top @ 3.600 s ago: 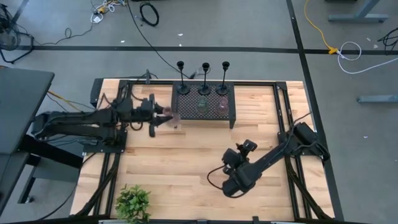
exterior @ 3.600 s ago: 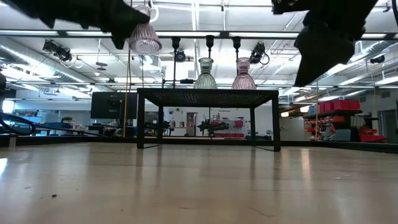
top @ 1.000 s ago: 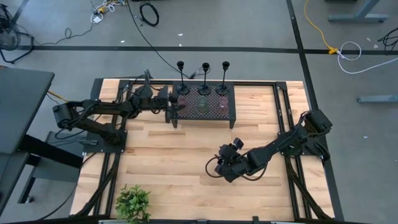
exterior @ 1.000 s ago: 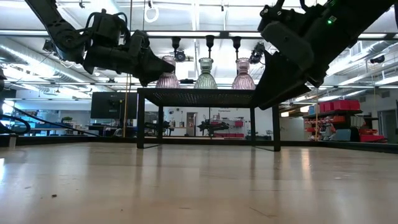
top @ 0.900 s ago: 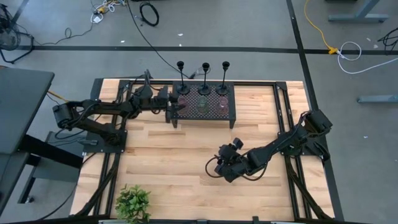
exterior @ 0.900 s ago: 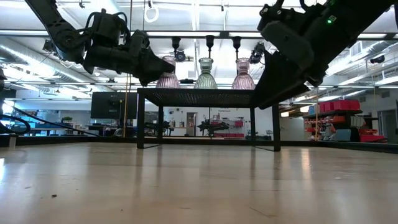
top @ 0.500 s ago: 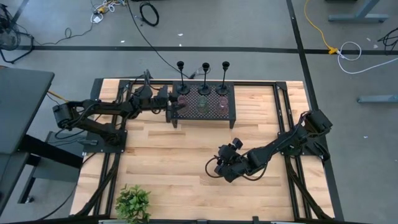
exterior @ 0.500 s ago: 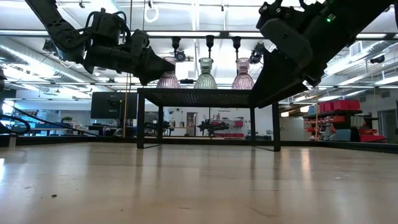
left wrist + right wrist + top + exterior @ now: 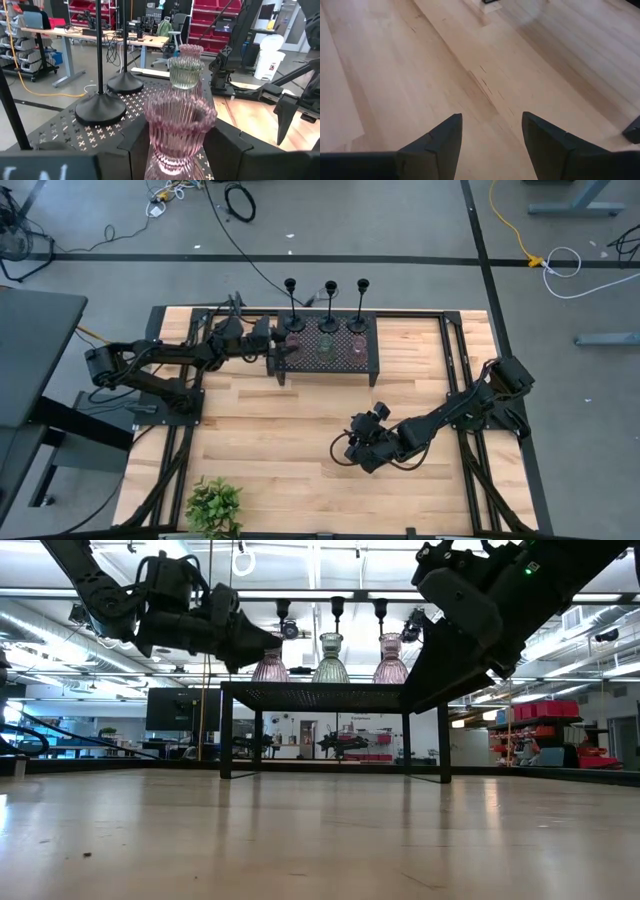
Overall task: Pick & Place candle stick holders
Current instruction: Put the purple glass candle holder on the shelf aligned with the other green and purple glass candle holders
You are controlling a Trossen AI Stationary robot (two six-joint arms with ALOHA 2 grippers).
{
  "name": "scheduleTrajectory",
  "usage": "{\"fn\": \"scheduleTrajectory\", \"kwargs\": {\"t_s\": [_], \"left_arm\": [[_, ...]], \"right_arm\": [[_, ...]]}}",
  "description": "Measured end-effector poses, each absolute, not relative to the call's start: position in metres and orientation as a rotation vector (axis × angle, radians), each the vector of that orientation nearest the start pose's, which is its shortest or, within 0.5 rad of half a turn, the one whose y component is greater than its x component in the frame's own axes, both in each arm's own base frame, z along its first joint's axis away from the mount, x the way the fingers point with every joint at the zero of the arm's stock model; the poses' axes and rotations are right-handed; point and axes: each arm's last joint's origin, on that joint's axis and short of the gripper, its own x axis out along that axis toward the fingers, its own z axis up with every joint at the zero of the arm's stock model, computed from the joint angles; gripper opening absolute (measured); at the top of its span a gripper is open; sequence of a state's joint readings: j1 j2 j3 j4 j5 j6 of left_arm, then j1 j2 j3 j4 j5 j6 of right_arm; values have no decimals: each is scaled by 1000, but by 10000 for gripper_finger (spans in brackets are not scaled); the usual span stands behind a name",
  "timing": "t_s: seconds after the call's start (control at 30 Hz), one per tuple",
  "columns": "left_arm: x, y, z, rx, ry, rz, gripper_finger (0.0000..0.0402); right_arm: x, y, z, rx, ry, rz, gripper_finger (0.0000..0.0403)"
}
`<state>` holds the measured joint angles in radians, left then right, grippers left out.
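Observation:
A black mesh stand (image 9: 366, 366) is at the table's far middle. Three black stem candle holders (image 9: 329, 305) stand by their round feet along its far edge. In front of them stand a pink glass holder (image 9: 294, 340), a green one (image 9: 326, 346) and another pink one (image 9: 357, 346). My left gripper (image 9: 279, 349) is open at the stand's left end. Its fingers (image 9: 131, 146) stand on either side of the near pink holder (image 9: 177, 127), which stands upright on the mesh. My right gripper (image 9: 346, 450) is open and empty above the table's middle.
A green leafy plant (image 9: 213, 507) stands at the table's near left edge. Bare wood lies under my right gripper (image 9: 492, 125). The stand (image 9: 330, 690) is raised on legs with open room beneath it.
My left gripper has opened around the left pink glass holder and come down at the stand's left end. The holder now stands upright on the stand's left end.

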<state>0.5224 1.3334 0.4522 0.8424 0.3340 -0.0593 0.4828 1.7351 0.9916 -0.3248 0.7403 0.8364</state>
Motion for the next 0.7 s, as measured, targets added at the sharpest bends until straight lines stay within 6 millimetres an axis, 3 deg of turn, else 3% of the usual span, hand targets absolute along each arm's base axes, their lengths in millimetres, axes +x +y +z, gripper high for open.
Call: {"fn": "scheduleTrajectory", "kwargs": {"t_s": [0.7], "left_arm": [[225, 118, 211, -51, 0, 164, 173]], "right_arm": [[299, 134, 164, 156, 696, -559, 205]]}}
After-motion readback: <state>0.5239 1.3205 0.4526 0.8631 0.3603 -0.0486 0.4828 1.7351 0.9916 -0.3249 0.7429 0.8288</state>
